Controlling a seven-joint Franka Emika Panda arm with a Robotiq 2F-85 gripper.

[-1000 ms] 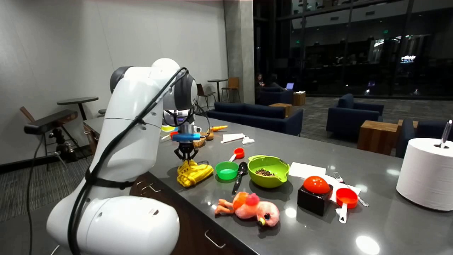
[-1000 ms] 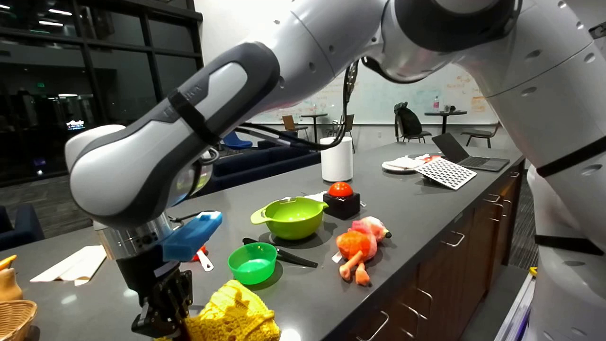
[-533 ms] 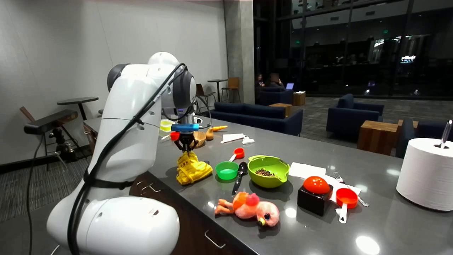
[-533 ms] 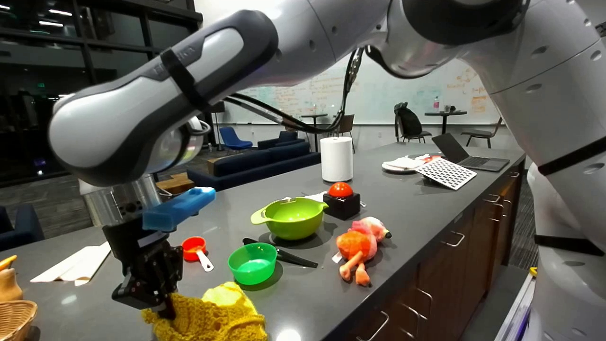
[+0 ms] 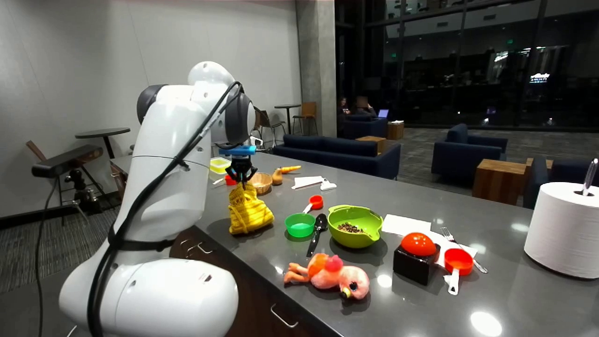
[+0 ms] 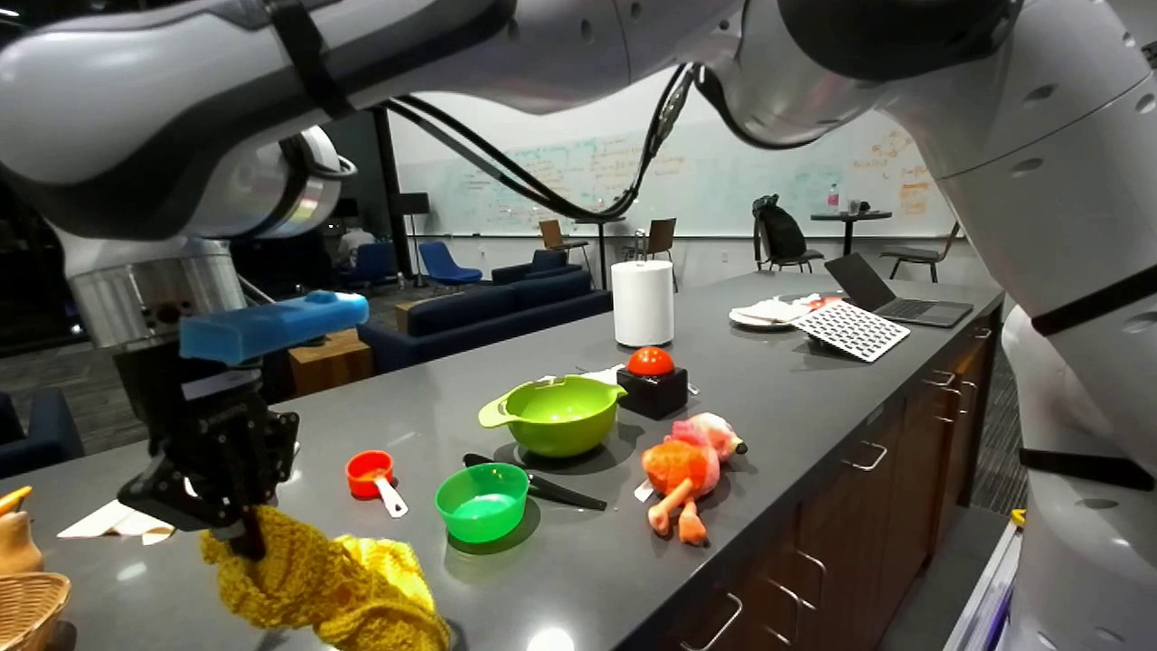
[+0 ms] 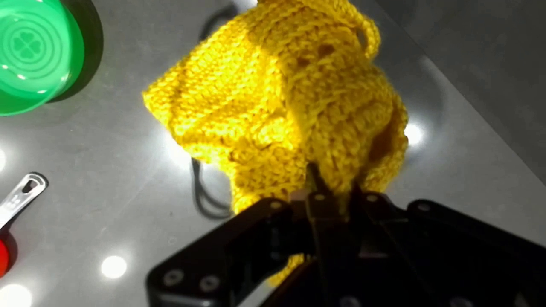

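Arm (image 5: 171,133) is arched at frame left in an exterior view; gripper (image 5: 242,181) is pointed down, fingers (image 7: 323,207) pinched together, wrist-view lower centre.

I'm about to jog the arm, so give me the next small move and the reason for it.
I'd probably raise the claw slightly, straight up, jaws shut. It pinches the upper part of the yellow knitted item, whose bulk hangs below, and the views don't settle whether the lower end clears the counter; the small green cup also stands near.
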